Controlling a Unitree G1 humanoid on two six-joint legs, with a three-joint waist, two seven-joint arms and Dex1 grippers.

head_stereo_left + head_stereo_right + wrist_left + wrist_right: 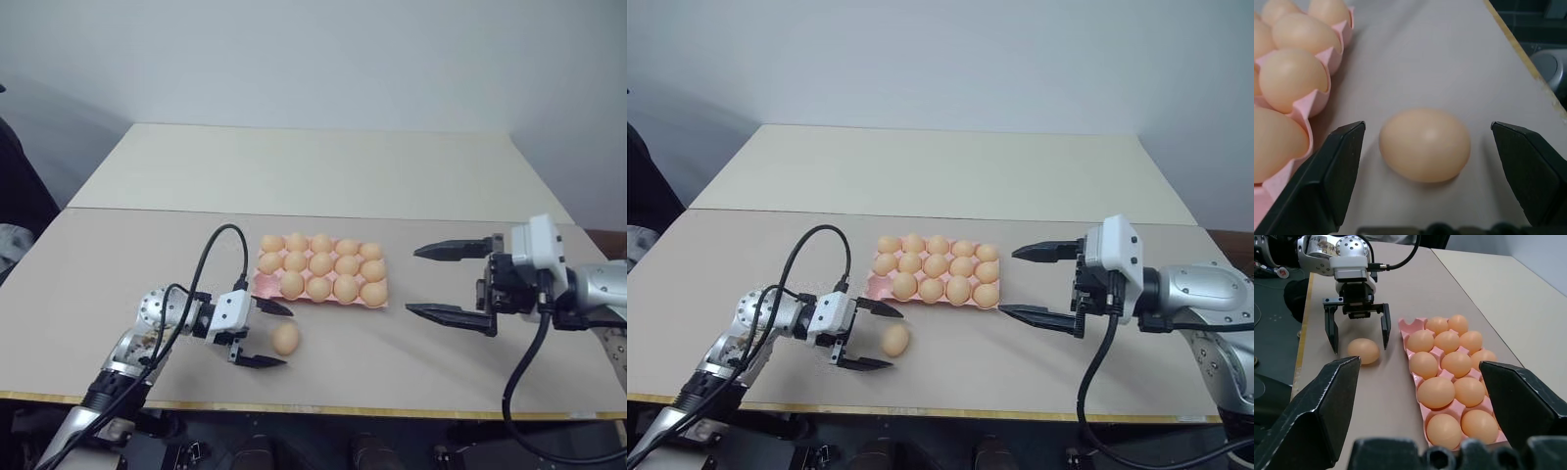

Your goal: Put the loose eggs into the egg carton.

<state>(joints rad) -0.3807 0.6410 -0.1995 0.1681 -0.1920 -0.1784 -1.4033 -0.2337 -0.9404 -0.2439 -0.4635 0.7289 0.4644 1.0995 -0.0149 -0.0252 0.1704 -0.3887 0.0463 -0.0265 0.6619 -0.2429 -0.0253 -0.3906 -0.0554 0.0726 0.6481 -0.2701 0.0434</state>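
Note:
The pale pink egg carton (263, 286) lies mid-table with eggs in all its cups but the near-left corner one. One loose egg (285, 338) rests on the table just in front of that corner. My left gripper (288, 337) is open and low over the table, one finger on each side of the egg (1425, 145) and neither touching it. To the right of the carton my right gripper (411, 281) hovers open, holding nothing, and points left toward the carton.
The table's front edge (323, 406) runs close in front of the loose egg. A second pale table (323, 166) adjoins at the back. Black cables (211, 264) loop above my left wrist.

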